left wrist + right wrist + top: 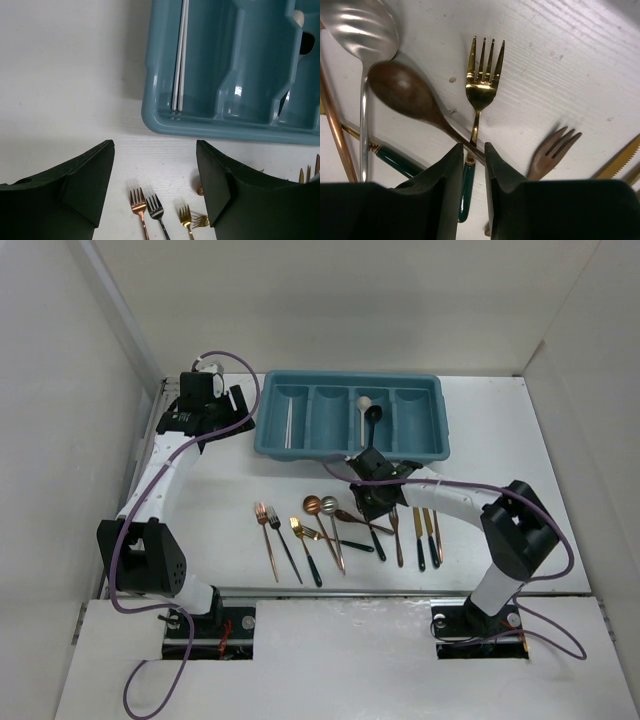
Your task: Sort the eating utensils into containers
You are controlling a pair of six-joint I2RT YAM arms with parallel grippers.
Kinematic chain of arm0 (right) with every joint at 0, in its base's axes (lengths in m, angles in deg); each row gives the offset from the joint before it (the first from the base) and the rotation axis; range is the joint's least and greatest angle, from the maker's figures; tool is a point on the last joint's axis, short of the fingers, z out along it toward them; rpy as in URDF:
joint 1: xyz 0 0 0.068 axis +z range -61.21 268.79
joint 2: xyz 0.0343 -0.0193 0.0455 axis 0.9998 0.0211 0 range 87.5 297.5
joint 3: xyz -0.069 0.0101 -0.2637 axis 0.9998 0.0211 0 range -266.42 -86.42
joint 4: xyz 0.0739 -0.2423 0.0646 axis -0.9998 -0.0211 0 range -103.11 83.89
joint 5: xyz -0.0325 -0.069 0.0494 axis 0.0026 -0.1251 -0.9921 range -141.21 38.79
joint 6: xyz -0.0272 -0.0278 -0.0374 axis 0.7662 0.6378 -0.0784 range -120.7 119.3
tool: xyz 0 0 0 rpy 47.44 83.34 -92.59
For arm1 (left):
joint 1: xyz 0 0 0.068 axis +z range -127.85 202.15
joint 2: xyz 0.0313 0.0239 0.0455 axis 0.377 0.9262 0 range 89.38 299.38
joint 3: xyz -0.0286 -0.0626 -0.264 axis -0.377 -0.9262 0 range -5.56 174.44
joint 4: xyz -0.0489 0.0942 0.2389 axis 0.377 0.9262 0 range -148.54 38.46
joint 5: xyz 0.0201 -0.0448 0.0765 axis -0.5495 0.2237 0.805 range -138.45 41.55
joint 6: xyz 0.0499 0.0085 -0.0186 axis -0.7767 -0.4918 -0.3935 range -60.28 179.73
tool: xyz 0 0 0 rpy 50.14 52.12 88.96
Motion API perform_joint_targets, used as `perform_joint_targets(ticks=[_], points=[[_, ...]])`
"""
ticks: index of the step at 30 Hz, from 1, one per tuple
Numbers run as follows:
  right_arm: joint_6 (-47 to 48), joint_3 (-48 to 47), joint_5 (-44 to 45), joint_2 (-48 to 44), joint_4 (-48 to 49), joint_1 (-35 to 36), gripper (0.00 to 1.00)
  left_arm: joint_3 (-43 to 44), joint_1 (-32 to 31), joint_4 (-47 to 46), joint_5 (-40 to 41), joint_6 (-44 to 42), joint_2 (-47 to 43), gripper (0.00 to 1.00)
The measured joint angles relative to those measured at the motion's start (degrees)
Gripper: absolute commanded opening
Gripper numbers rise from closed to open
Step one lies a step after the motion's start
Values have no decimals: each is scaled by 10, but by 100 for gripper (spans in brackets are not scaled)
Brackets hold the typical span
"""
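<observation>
One teal tray (pixel 350 377) has four compartments (pixel 330 418). Six forks (pixel 262 512), three spoons (pixel 311 504) and three knives (pixel 418 525) lie mid-frame. One white spoon (pixel 366 403) and one black spoon (pixel 373 414) sit at upper centre.

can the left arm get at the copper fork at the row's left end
Probably yes: the left gripper hangs open by the tray, and nothing lies over the copper fork or blocks it.

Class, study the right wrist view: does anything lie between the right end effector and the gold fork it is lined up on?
Yes. The handle of the brown spoon crosses the neck of the gold fork right at the tips of the right end effector, so closing there could catch both.
</observation>
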Motion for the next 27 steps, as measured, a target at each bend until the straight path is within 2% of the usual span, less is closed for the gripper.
perform_joint_targets(ticks=[5,17,27], points=[[7,9,7,-29,-5,1,28,0,0,0,-1,0,0,63],[38,26,26,-28,-68,5,33,0,0,0,-1,0,0,63],[62,4,35,29,-75,13,46,-1,0,0,-5,0,0,63]])
